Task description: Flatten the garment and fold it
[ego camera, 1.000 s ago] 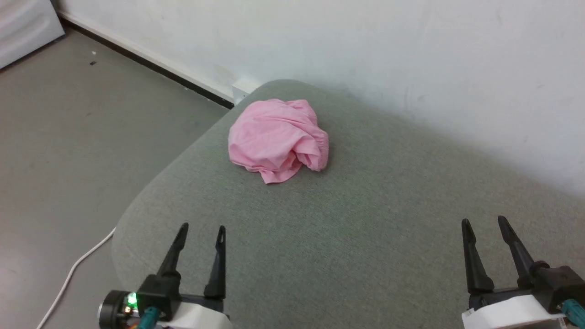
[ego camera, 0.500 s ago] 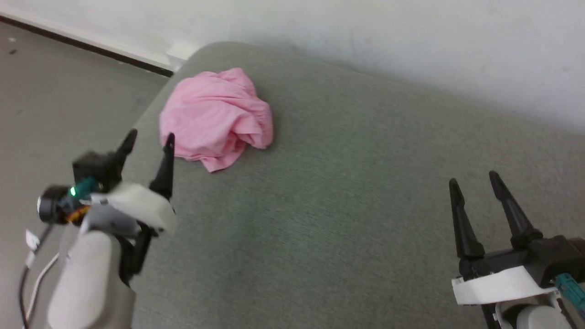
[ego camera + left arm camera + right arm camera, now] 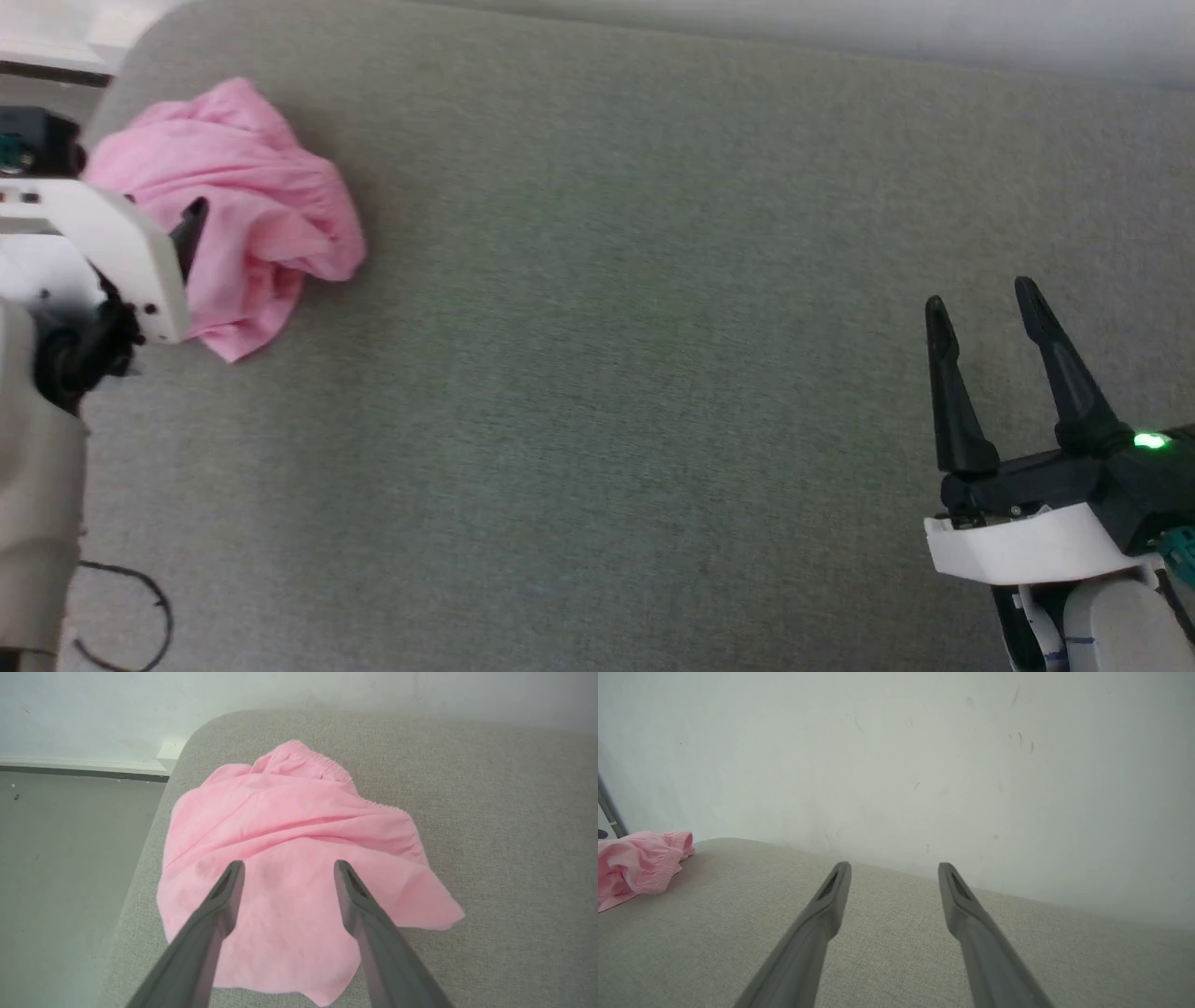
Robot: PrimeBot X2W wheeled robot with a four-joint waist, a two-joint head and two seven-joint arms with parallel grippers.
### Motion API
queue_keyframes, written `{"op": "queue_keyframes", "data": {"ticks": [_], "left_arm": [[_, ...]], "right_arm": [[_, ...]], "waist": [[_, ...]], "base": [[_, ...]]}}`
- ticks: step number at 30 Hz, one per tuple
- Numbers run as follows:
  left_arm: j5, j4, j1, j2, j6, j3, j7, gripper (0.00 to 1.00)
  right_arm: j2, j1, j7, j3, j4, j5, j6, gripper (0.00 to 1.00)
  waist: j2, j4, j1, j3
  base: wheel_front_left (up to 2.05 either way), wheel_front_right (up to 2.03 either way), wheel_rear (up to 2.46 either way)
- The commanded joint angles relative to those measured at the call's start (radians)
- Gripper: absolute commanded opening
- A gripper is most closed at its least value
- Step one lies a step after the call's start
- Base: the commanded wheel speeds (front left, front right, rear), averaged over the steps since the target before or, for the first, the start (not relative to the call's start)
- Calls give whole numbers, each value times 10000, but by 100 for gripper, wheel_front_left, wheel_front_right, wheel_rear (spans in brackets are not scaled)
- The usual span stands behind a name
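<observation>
- The left gripper (image 3: pixel 288 865) had left its resting place low at the robot's left and reached out to the garment (image 3: pixel 299 812). Its two fingers stood wide apart with nothing between them, tips poised over the near part of the pink cloth. Faint shadows lay on the fabric under the tips, but whether they touched it could not be told.
- The right gripper (image 3: pixel 978 294) had moved farther up the right side of the head view, jaws spread and empty, well away from the cloth.
- The garment was still a crumpled heap near the rounded left corner of the grey cushion (image 3: pixel 607 373), its gathered waistband bunched on the far side and a loose flap trailing toward the robot. It had drifted up and left in the head view, but the whole picture had shifted with it, so that was the camera turning and not the cloth.
- Judged from this, flattening had not begun. The left arm seemed set for a first pinch, and the right would probably need to come across before the heap could be spread.
</observation>
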Motion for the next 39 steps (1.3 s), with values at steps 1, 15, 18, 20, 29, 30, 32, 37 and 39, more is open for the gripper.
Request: {"op": "queue_keyframes", "data": {"ticks": [1, 15, 18, 20, 29, 30, 32, 37, 39], "left_arm": [[-208, 150, -192, 166, -64, -77, 194, 100], [-1878, 1035, 176, 1259, -66, -845, 2403, 0], [-1951, 896, 237, 1288, -66, -692, 1872, 0], [-1871, 745, 202, 1330, -25, -561, 1246, 0], [-911, -288, -305, 1409, 336, -41, -3123, 0], [-838, -431, -324, 1373, 305, -125, -3309, 0], [-738, -766, -317, 1245, 249, -315, -3603, 0], [-613, -1850, -119, 677, 181, -855, -4065, 0], [-596, -2306, 20, 361, 204, -1063, -4207, 0]], "right_arm": [[15, -179, -45, 25, -77, 16, -19, 100], [15, -399, -46, -140, 14, 262, -19, 100], [15, -351, -46, -172, 121, 260, -19, 100], [15, -292, -46, -203, 209, 268, -19, 100], [15, 205, -46, -480, 698, 506, -19, 100], [15, 271, -46, -509, 744, 517, -19, 100], [15, 407, -46, -563, 804, 536, -19, 100], [15, 683, -46, -664, 911, 563, -19, 100], [15, 766, -46, -690, 927, 564, -19, 100]], "waist": [[0, -1093, -1, 1111], [0, -1410, -1, 1189], [0, -1324, -1, 834], [0, -1263, -1, 479], [0, -1223, -1, -1262], [0, -1236, -1, -1437], [0, -1288, -1, -1739], [0, -1597, -1, -2319], [0, -1770, -1, -2476]], "base": [[0, 0, 0], [0, 0, 0], [0, 0, 0], [0, 0, 0], [0, 0, 0], [0, 0, 0], [0, 0, 0], [0, 0, 0], [0, 0, 0]]}}
